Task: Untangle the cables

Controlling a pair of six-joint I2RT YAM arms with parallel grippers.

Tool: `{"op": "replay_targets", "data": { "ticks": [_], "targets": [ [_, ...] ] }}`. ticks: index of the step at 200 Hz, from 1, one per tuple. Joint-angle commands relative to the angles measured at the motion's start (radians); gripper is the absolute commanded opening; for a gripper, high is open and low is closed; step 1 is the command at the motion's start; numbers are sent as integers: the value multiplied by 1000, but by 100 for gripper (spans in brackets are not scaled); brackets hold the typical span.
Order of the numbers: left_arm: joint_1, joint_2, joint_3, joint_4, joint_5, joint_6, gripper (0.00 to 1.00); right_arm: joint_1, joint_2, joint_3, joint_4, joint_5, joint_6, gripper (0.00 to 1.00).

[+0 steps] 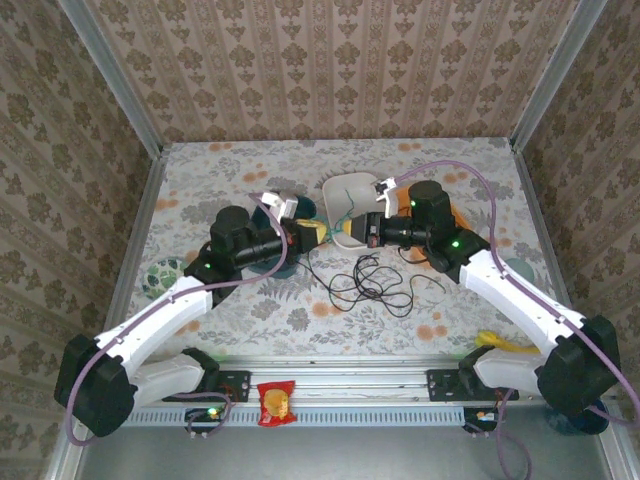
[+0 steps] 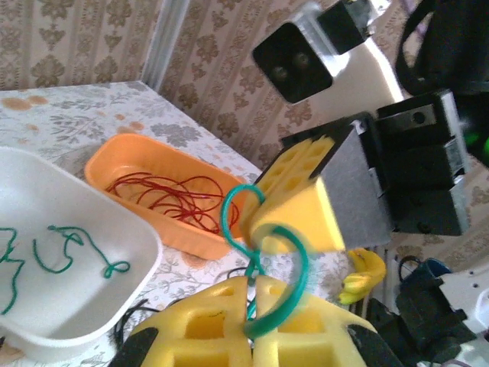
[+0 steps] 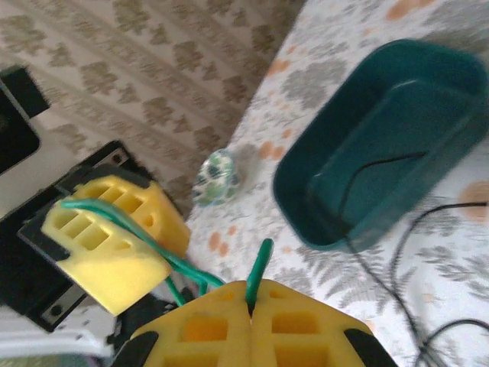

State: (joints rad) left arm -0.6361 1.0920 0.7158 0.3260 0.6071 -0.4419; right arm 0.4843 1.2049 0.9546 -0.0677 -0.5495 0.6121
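my L gripper point(image 2: 250, 284) clenched on thin green cable point(image 3: 260, 269) | my R gripper point(image 3: 250, 294) pinching same cable, mid-table, far side | black cables point(image 1: 375, 280) loose squiggle, nearer | red cables point(image 2: 164, 195) in glossy orange tray point(image 2: 114, 162)

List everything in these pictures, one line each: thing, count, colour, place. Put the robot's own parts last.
white tray: one, white, far middle.
loose green cables: a few, green, inside white tray.
orange tray: one, orange, right of white tray.
red cables: a bundle, red, inside orange tray.
teal tray: one, dark teal, left of white tray.
black cables: loose tangle, black, table middle.
held green cable: one, green, between left gripper and right gripper.
snack packet: one, red, near edge between arm bases.
round patterned object: one, green and white, left side.
yellow object: one, yellow, near right.
left gripper, right gripper: one each, yellow fingers, both shut on held green cable.
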Motion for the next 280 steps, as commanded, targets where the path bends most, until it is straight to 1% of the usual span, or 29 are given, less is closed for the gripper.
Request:
{"op": "replay_targets", "data": {
  "ticks": [1,18,39,69,79,91,100,109,124,131,137,146,156,176,188,196,210,215,223,236,258,269,280],
  "targets": [
    [3,-43,-32,9,-52,-17,0,-7,-71,37,-109,261,-63,0],
    [16,-50,-41,-1,-56,-25,0,-12,-95,33,-154,342,-71,0],
    [23,-55,-48,-16,-53,-27,0,-31,-115,21,-184,389,-54,0],
    [23,-52,-55,-31,-46,-26,0,-67,-99,13,-184,377,-28,0],
    [23,-49,-55,-34,-54,-27,7,-69,-74,21,-181,371,-28,0],
    [23,-45,-57,-32,-78,-33,22,-69,-38,34,-177,378,-18,0],
    [23,-49,-62,-33,-121,-35,35,-69,-10,39,-166,404,-5,0],
    [23,-61,-74,-38,-198,-42,48,-69,18,42,-150,433,6,0],
    [23,-97,-96,-67,-368,-51,64,-70,81,68,-147,500,7,0],
    [23,-116,-100,-95,-442,-53,67,-72,113,83,-149,530,2,0],
    [23,-130,-104,-121,-492,-49,68,-73,142,99,-160,561,2,0],
    [23,-148,-105,-156,-547,-39,71,-78,178,121,-161,586,2,0],
    [23,-163,-101,-212,-601,-37,73,-82,248,147,-162,612,9,0],
    [20,-172,-81,-337,-674,-29,74,-96,353,188,-135,618,30,0],
    [15,-167,-68,-405,-698,-26,74,-106,410,216,-122,607,47,0],
    [8,-164,-64,-437,-710,-27,74,-110,441,234,-112,588,51,9],
    [-5,-156,-59,-474,-726,-38,74,-113,473,264,-108,537,44,34],
    [-11,-151,-59,-481,-729,-43,74,-111,473,269,-113,530,41,40],
    [-20,-145,-59,-490,-735,-49,74,-110,461,264,-109,523,31,46],
    [-35,-133,-59,-493,-742,-63,75,-108,420,244,-114,528,12,51],
    [-49,-94,-56,-489,-750,-88,75,-102,326,189,-139,515,-29,52],
    [-50,-68,-49,-496,-756,-103,75,-90,282,151,-141,470,-60,52],
    [-52,-45,-39,-505,-777,-120,75,-67,247,112,-139,388,-98,52]
  ]
}}
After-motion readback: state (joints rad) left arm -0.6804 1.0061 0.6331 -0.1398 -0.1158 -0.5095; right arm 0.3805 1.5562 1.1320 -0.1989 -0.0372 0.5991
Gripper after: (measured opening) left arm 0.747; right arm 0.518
